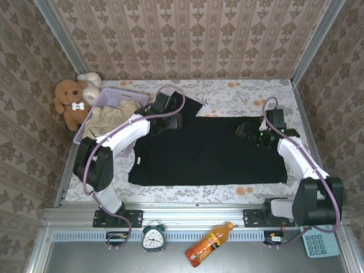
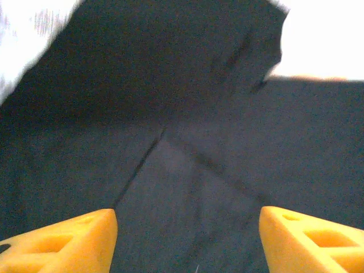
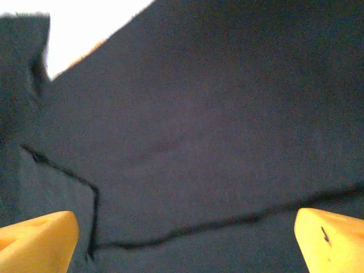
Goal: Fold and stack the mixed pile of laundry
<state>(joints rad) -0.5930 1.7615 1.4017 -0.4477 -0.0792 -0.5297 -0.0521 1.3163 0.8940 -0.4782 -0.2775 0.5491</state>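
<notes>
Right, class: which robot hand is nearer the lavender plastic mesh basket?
Left. The left hand hovers over the black cloth garment beside the lavender plastic mesh basket; the right hand is far across that garment.

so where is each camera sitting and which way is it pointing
Top external: fixed above and behind the bases, looking down on the table and the spread black garment; the left arm and right arm show whole.
Left wrist: on the left arm, facing down close over black cloth; the left gripper shows as two orange fingertips, apart.
Right wrist: on the right arm, also close over black cloth; the right gripper fingertips stand wide apart.
Shared: both wrist views look at the same black garment and its seams.
</notes>
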